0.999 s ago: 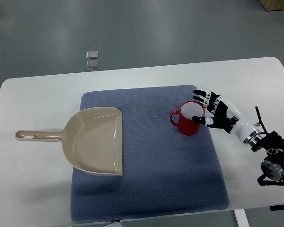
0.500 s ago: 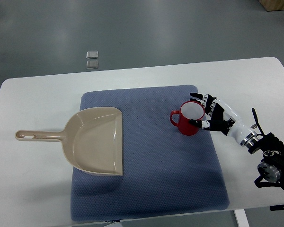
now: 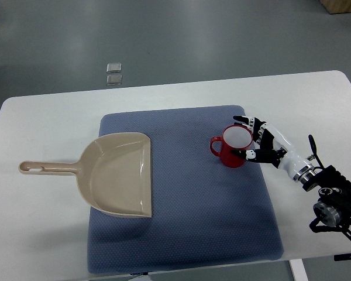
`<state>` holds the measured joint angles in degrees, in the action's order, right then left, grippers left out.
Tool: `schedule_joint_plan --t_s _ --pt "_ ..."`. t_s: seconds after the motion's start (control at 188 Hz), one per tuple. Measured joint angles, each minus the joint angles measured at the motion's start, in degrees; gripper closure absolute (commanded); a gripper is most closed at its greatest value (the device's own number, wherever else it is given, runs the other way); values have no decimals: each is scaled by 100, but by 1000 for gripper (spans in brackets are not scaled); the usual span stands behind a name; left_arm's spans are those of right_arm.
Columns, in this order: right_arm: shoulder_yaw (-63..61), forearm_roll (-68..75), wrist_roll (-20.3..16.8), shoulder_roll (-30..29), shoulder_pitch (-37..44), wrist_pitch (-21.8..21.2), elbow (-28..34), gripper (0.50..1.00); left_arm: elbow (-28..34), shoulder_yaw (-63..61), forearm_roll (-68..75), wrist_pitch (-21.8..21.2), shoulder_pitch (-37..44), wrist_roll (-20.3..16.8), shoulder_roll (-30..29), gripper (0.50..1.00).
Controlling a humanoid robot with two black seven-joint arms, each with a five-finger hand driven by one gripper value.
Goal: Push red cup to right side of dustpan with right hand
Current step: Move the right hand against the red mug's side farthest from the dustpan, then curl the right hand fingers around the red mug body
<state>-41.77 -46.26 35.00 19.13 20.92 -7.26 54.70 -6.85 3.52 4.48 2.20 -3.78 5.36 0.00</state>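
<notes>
A red cup with a white inside stands upright on the blue mat, its handle pointing left. A beige dustpan lies at the mat's left part, handle stretching left over the white table. My right hand comes in from the lower right and rests against the cup's right side, fingers spread and relaxed around the rim, holding nothing. A gap of mat about a cup's width or more separates cup and dustpan. The left arm does not show.
The white table extends around the mat; its far edge runs along the top. Two small square plates lie on the grey floor beyond it. The right forearm hangs over the table's right front part.
My right hand has slid a little left and closer to the cup, its forearm dropping slightly. The cup and dustpan stay where they were.
</notes>
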Motion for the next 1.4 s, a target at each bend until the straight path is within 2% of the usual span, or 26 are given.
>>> schedule_joint_plan --t_s 0.271,1.398 --pt "22 -42 0 -208 23 41 -246 576 0 0 0 0 0 0 0 500" --pt "40 33 0 -721 169 133 -616 574 0 0 0 0 0 0 0 500"
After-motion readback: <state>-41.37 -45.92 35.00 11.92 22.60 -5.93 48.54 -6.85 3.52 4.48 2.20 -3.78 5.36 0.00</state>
